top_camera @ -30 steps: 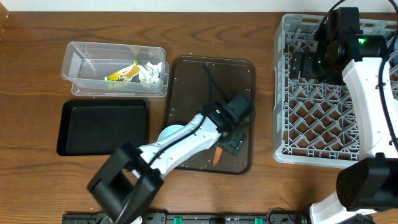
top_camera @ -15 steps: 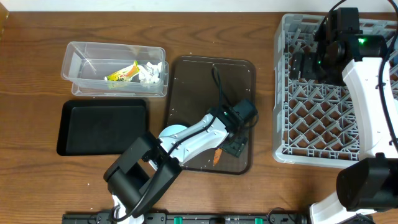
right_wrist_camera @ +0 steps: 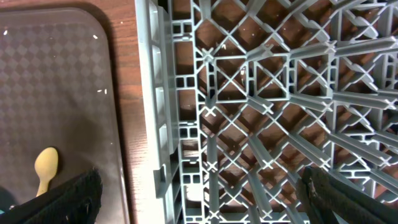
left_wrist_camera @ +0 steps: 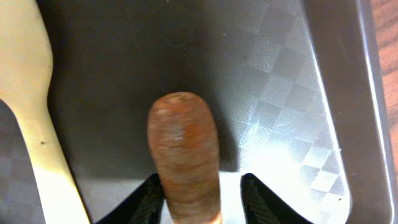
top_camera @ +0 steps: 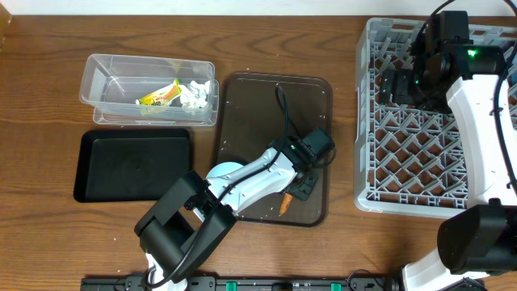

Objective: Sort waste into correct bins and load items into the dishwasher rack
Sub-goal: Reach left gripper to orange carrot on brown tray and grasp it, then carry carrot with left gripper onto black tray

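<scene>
The thin orange-brown carrot-like stick [left_wrist_camera: 183, 155] lies on the dark brown serving tray [top_camera: 275, 89], near its front right corner [top_camera: 284, 204]. My left gripper [left_wrist_camera: 200, 186] straddles it, still open: one finger touches the stick, while a small gap shows at the other. The pale yellow spoon [left_wrist_camera: 31, 93] lies just beside it. A light blue bowl [top_camera: 222, 171] shows under the left arm. My right gripper [right_wrist_camera: 199, 193] hangs wide open and empty over the grey dishwasher rack [top_camera: 420, 162], near its left edge. The clear tub [top_camera: 97, 81] holds a yellow-green wrapper [top_camera: 158, 95] and white tissue [top_camera: 194, 95].
The shallow black tray [top_camera: 133, 166] lies in front of the clear tub, left of the brown tray. A few white grains dot the brown tray in the right wrist view. The spoon's tip [right_wrist_camera: 46, 167] shows there too.
The left arm has come down at the tray's front right corner, and its jaws have narrowed around the carrot-like stick. The right arm has hardly moved.
</scene>
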{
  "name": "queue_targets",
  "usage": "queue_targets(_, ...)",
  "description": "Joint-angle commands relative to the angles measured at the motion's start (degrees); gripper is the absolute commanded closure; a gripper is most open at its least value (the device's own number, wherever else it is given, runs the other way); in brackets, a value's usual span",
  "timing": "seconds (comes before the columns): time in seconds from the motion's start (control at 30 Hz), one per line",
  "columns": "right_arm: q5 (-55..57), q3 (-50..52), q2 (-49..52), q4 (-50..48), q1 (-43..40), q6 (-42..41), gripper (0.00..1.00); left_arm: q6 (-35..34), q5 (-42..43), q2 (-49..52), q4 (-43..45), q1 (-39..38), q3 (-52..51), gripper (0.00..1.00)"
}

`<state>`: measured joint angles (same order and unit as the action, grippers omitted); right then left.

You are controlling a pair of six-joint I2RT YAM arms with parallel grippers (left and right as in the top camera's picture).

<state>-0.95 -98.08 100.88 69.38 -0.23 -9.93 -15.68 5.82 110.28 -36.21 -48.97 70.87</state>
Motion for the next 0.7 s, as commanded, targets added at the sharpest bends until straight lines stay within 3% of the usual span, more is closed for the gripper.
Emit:
queue_targets(0.0,0.7,0.0,0.1,0.1,-0.3,-0.7,0.01,-0.1,-0.9,1.2,-0.1,0.1,0.6,0.61)
queue_targets(0.2,0.7,0.0,0.1,1.1,-0.5,-0.7,0.01,-0.1,-1.4,1.4,0.3,0.1,0.6,0.61)
queue_targets(0.67,0.7,0.0,0.1,1.6,-1.1,-0.7,0.01,-0.3,-1.4,1.7,1.0,0.1,0.6,0.8)
